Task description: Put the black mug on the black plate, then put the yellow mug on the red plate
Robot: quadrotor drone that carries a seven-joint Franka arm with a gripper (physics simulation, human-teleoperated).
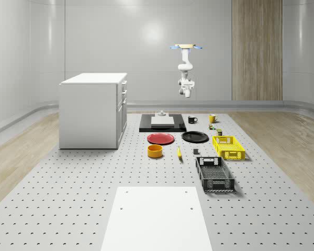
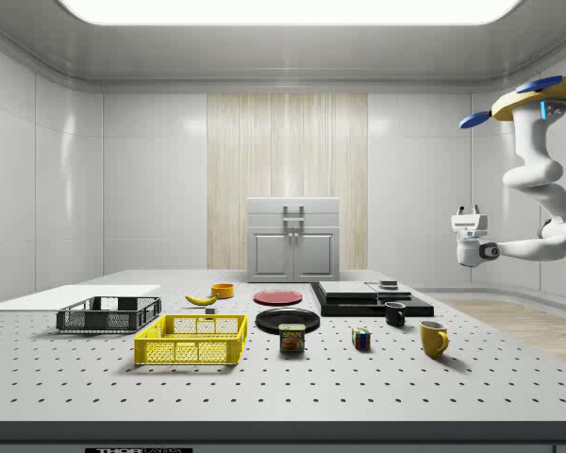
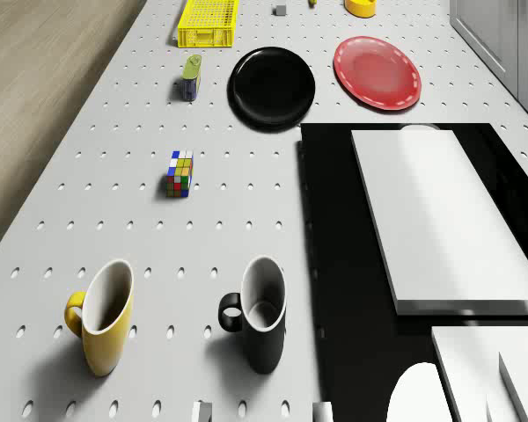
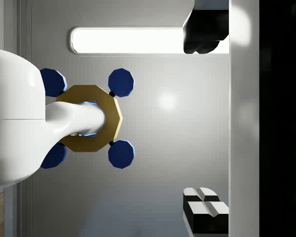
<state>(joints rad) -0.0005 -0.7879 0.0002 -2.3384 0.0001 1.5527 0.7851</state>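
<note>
Your black mug (image 3: 262, 314) stood upright on the perforated table (image 3: 114, 176), mouth up, its long axis vertical, with the handle turned toward the yellow mug (image 3: 103, 316). It sat just beside the edge of the black slab (image 3: 334, 264), on the table and not on the slab. The yellow mug stood upright near it, also on the table, its handle pointing away from the black mug. Both plates were bare: the black plate (image 3: 272, 85) lay farther along the table past the slab's corner, and the red plate (image 3: 377, 72) lay just beside it, nearer the white cabinet (image 1: 94, 110). A Rubik's cube (image 3: 179, 173) and a can (image 3: 190, 77) sat between the mugs and the yellow basket (image 3: 208, 23).

Your drone (image 1: 186, 47) hovered high up just beyond the far end of the table, past the slab and mugs. The arm hung beneath it, and the gripper (image 2: 466, 221) was held well above the table, apart from every object. In the wrist view the two fingers (image 4: 205, 210) stood apart with nothing between them.
</note>
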